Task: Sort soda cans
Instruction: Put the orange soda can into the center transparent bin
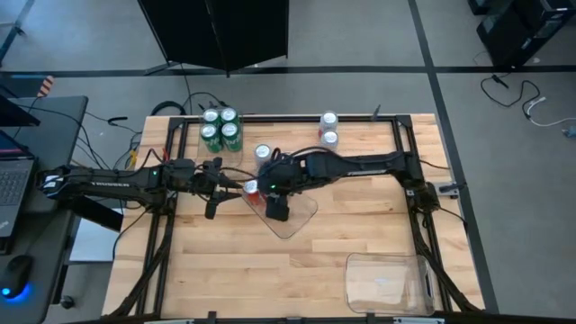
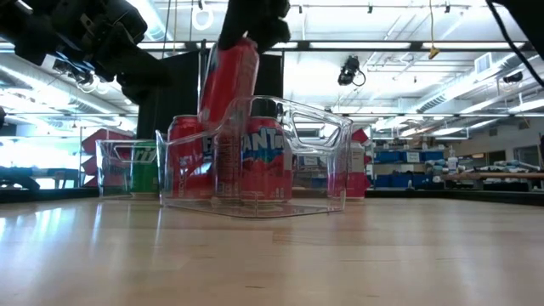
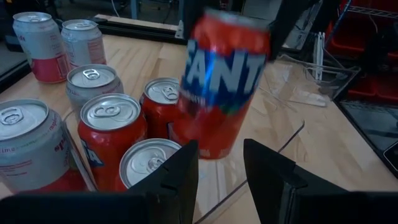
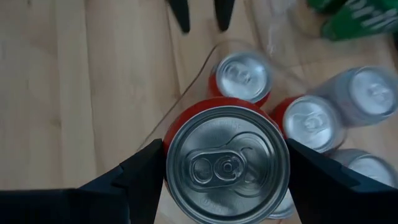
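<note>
A red Fanta can (image 3: 224, 81) is in my right gripper (image 4: 227, 168), tilted above a clear tray (image 1: 301, 216) at the table's middle. Three more red cans (image 3: 112, 124) stand upright in that tray (image 2: 255, 161). Several green cans (image 1: 220, 130) stand together near the far edge, left of centre. Silver-grey cans stand upright on the table: two by the far edge (image 1: 328, 129), two others (image 3: 31, 143) close to the tray. My left gripper (image 3: 221, 174) is open, just left of the tray, pointing at the held can and touching nothing. My right gripper pinches the red can's upper wall just below the silver top (image 4: 227, 165), one finger (image 4: 146, 174) on each side. It comes from above, pointing down. The can (image 2: 228, 81) is lifted clear and leans, its base hanging over the tray's left end.
An empty clear tray (image 1: 387, 281) sits at the near right corner. A black frame (image 1: 409, 153) runs round the table. Bare wood lies along the near side and near left. The left arm (image 1: 135, 178) stretches in level from the left edge.
</note>
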